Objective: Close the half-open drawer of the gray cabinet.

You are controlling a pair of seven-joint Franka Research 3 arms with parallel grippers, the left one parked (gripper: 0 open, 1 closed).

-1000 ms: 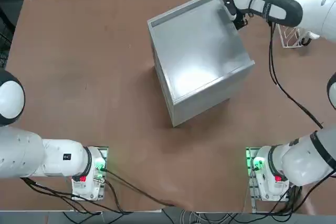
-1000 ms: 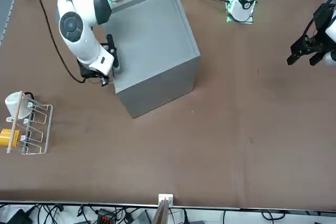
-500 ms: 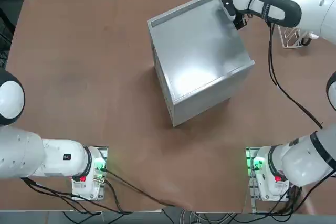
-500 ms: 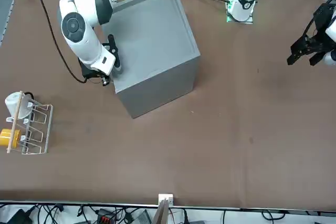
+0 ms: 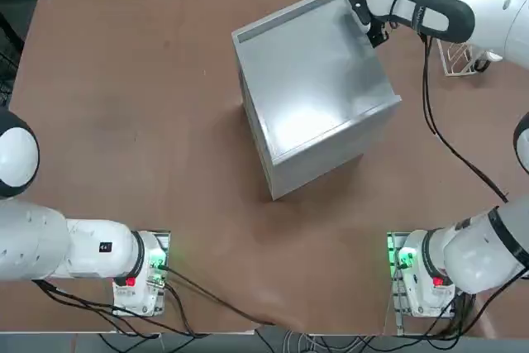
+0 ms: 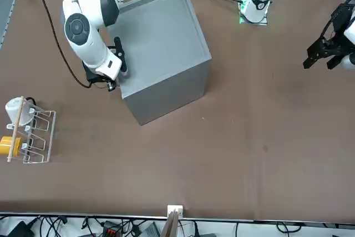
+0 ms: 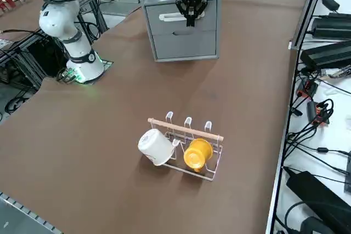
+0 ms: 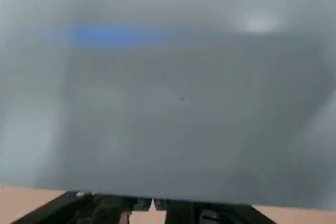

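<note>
While shut, right gripper's jaws (image 7: 190, 23) against the gray cabinet's (image 7: 185, 45) side

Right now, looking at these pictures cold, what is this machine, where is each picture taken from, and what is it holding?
It is a pair of robot arms at a brown table. One picture looks down from overhead, one faces the robot from across the table, one looks down from its right, and one rides on the right wrist.

The right tool is shut, in front of the gray cabinet, with nothing visible in its grip. No drawer visibly stands out, though the arm covers part of the cabinet. Elsewhere are a wire rack, a white mug and a yellow mug.
</note>
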